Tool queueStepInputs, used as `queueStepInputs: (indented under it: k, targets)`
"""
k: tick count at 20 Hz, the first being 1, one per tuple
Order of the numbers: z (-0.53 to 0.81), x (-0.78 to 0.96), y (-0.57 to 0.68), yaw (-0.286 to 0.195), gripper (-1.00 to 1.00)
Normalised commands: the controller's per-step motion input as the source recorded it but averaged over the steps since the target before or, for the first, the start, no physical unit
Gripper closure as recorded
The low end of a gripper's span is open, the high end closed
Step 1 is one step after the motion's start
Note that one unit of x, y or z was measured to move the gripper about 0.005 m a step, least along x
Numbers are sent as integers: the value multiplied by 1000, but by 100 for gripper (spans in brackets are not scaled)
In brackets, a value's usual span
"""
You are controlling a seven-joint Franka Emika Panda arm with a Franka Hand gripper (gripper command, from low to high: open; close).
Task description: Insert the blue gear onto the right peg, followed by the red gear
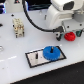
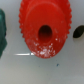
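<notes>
Tool (image 1: 69, 34) state cannot be told from either view: in the exterior view the fingertips are hidden behind the red gear (image 1: 70, 35), and in the wrist view no finger is clearly made out. The red gear is seen directly under the tool, at the exterior view's right, resting on or just above the white surface (image 1: 15, 50); contact cannot be judged. In the wrist view the red gear (image 2: 45, 27) fills the middle of the picture, its toothed rim and dark centre hole plainly shown. The blue gear (image 1: 51, 52) is found well apart from the tool, seated on the white black-bordered plate (image 1: 35, 59). A thin dark pin (image 1: 36, 55) is seen upright on the plate beside the blue gear.
</notes>
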Motion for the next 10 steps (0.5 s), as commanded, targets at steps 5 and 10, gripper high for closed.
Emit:
queueStepInputs:
  k: [5, 10]
  targets:
    - [-43, -57, 6, 0, 100]
    - [43, 14, 153, 0, 100]
